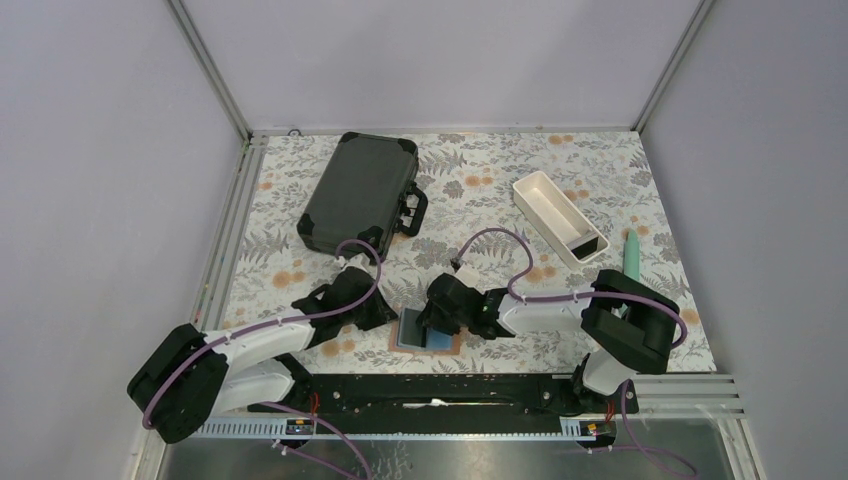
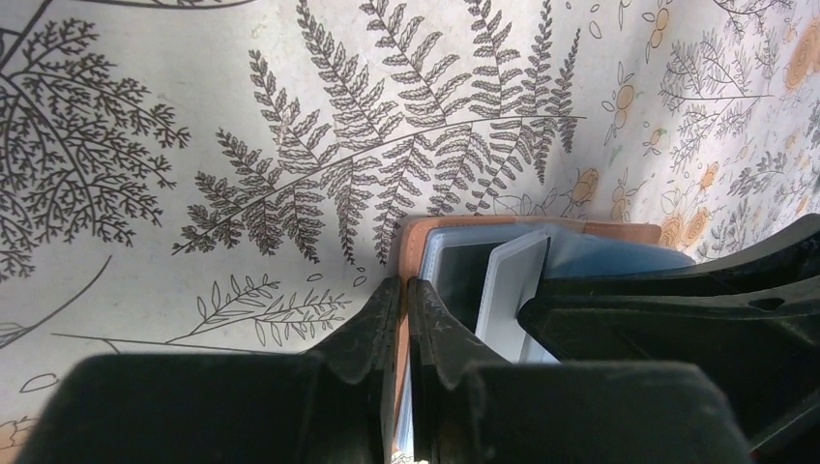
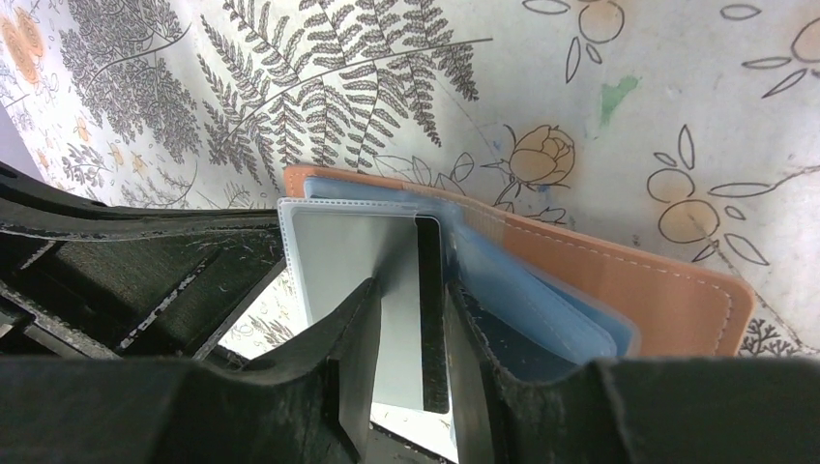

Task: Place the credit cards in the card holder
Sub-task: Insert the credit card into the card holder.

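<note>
Two arms: both meet at the card holder point(image 1: 440, 345), which lies open at lower centre of the top view, tan side down and pale blue pockets up.
Left gripper point(image 2: 404, 285): jaws pinched almost together on the holder's tan edge, apparently steadying it on the table point(image 2: 242, 116).
Right gripper point(image 3: 411, 287): jaws part-way apart over the credit card point(image 3: 334, 261); I cannot tell whether they press on it.
Card: silver with a black stripe, lying within the clear sleeve point(image 3: 288, 232) at left-centre of the right wrist view. Its long axis runs up-and-down in that frame, in line with the fingers.
Key relation: the sleeve lies straight ahead of the right gripper, toward the top of the frame, so any push likely runs along the card's long axis. The right arm is the nearer one.
Around: black hard case point(image 1: 360, 192) upper left of the top view, white tray point(image 1: 545, 205) upper right, both well apart from the holder.
In the way: the blue pocket leaves just right of the card could catch a corner, and the left gripper crowds its left side.
</note>
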Available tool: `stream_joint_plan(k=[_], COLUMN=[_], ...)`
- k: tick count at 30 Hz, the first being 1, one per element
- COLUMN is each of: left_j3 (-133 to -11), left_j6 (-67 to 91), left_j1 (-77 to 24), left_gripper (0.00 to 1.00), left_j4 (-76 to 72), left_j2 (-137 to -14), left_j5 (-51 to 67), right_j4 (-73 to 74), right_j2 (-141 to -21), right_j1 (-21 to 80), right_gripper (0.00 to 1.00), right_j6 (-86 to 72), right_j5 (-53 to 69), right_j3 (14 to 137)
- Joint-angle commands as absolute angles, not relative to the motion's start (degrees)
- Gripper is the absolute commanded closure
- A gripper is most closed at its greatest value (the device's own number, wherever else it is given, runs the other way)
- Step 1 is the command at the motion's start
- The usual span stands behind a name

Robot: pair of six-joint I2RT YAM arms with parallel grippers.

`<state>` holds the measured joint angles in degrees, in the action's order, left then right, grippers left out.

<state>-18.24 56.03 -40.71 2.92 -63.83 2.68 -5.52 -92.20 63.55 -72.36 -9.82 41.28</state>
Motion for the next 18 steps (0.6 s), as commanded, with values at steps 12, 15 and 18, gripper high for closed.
stream_joint_plan(k=[12,15,18], left_j3=[-15.4,-15.2,-15.1], left_j6=[59.7,60.7,61.5], left_j1=[-43.3,-43.6,-44.3], left_gripper=[0.98,0.99,1.00], left_j4=[7.3,7.2,7.3], left_j2=[-59.6,-59.0,-58.4], left_j5=[0.2,0.3,-0.9], right_j4=[-7.8,-8.1,-9.2], right_j2=[-93.8,-94.2,-94.9], right_j1=[65.9,65.9,65.9], right_gripper=[0.74,0.76,0.80], right_j6=[-77.8,-78.1,-79.0], right_j5=[-10.0,-10.2,-10.0], right_j3=[45.1,45.8,46.0])
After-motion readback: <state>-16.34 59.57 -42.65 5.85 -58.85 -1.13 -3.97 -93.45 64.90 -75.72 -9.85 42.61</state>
